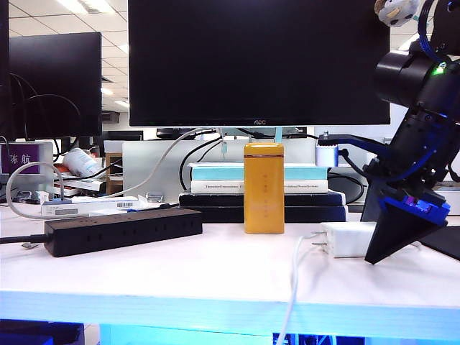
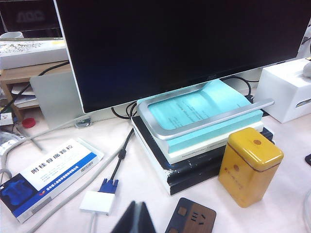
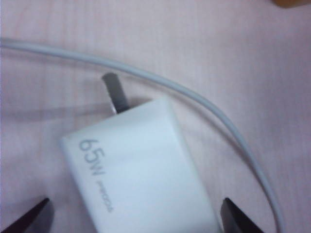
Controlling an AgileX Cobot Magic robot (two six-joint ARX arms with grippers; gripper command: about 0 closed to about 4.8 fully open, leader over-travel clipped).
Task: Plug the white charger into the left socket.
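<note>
Landmark: yellow tin (image 1: 264, 187), upright, mid surface (image 1: 180, 273).
- White charger (image 1: 348, 239): flat, near edge, right of tin; prongs twd tin.
- Right hand (image 3: 136, 216): over charger, fingers spread either side, no contact seen.
- Left socket (image 1: 85, 236): black power strip, left of tin.
- Left hand (image 2: 136, 218): fingers pressed together, nothing held.
- Book stack (image 1: 215, 185): behind tin.

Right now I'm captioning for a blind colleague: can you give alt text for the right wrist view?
The white charger lies flat on the pale table, prongs visible, between the two dark fingertips of the open right pincer. Its thin white cable curves around it.
</note>
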